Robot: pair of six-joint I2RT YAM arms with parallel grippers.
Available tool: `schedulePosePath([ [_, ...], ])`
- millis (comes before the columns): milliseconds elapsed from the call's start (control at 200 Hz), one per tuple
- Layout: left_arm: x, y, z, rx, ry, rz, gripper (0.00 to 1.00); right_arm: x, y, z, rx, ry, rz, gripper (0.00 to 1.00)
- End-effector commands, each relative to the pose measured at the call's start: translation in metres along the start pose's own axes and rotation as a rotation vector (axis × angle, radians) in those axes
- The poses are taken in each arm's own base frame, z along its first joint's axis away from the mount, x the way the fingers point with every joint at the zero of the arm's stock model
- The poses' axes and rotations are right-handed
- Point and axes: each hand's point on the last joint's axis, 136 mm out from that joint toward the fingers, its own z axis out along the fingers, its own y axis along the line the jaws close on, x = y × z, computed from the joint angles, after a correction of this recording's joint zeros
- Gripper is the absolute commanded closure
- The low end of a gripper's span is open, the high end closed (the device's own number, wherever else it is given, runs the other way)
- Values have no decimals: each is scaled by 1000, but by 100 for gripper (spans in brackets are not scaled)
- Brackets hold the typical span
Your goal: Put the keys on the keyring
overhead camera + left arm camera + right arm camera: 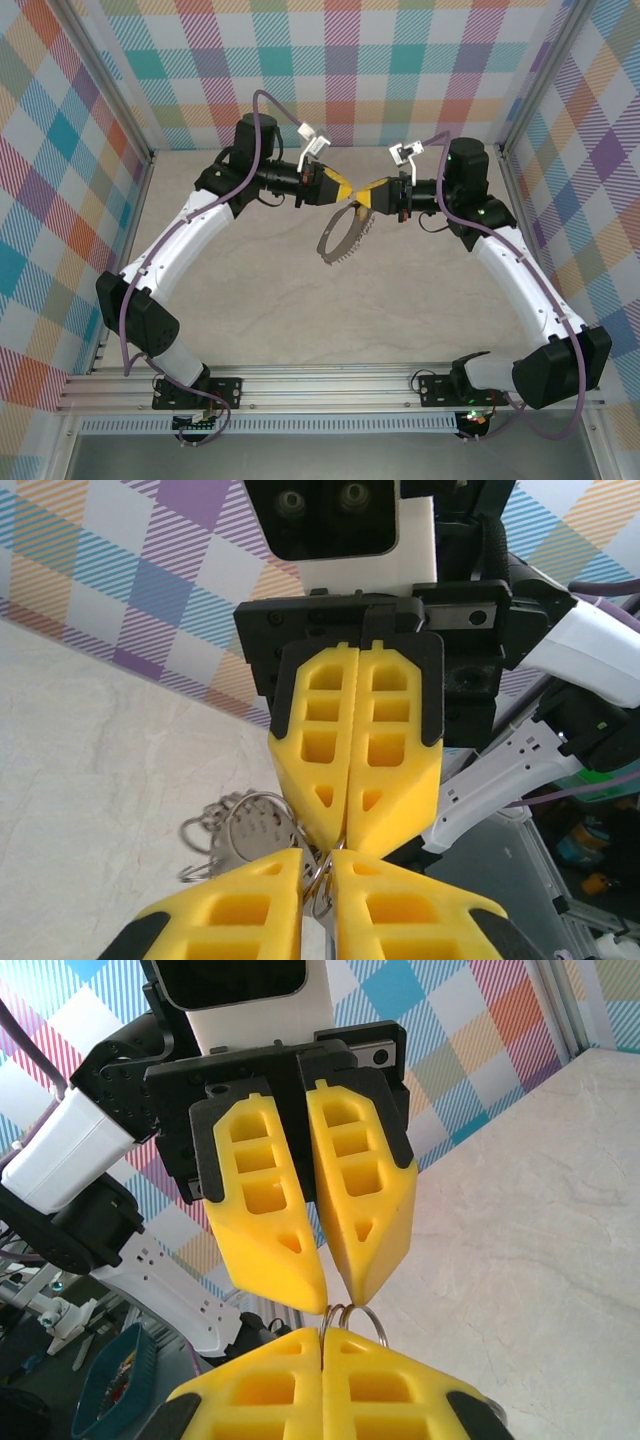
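The right claw (370,197) is pinching the keyring (343,240), which is hanging on its near side above the surface (260,300). The left claw (347,188) is meeting it tip to tip from the left and standing nearly shut around the wire, though I cannot tell whether it is gripping.

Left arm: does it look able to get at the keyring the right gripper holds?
Likely yes. The left gripper meets the right gripper tip to tip at the keyring, with nothing between them; its loop hangs free below.
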Motion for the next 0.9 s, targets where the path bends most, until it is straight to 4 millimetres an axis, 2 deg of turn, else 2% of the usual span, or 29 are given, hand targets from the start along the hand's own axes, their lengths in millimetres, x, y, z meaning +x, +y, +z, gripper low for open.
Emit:
schedulePosePath([
  [0, -4, -28, 8, 103, 11, 37, 83, -6, 6, 1, -25, -20, -50, 100],
  [100, -1, -33, 9, 113, 22, 47, 75, -6, 5, 1, -25, -21, -48, 100],
  [385, 0, -35, 7, 100, 26, 55, 75, -6, 4, 1, -16, -24, -48, 100],
  [440, -1, -31, 6, 69, 21, 60, 71, -5, 4, 1, -15, -22, -47, 100],
  [535, -8, -17, 0, -38, -9, 63, 68, -3, 4, 0, -8, -20, -48, 100],
  [610, -21, 1, -14, -144, -75, 46, 65, -1, 3, -1, 7, -23, -48, 100],
  [670, -34, 8, -29, -181, -146, 38, 62, 0, 2, -2, 14, -25, -48, 100],
  [760, -43, 2, -41, -175, -193, 41, 58, 2, 3, -2, 11, -23, -44, 100],
  [895, -43, -21, -41, -81, -184, 52, 58, 4, 4, -2, 2, -21, -43, 100],
])
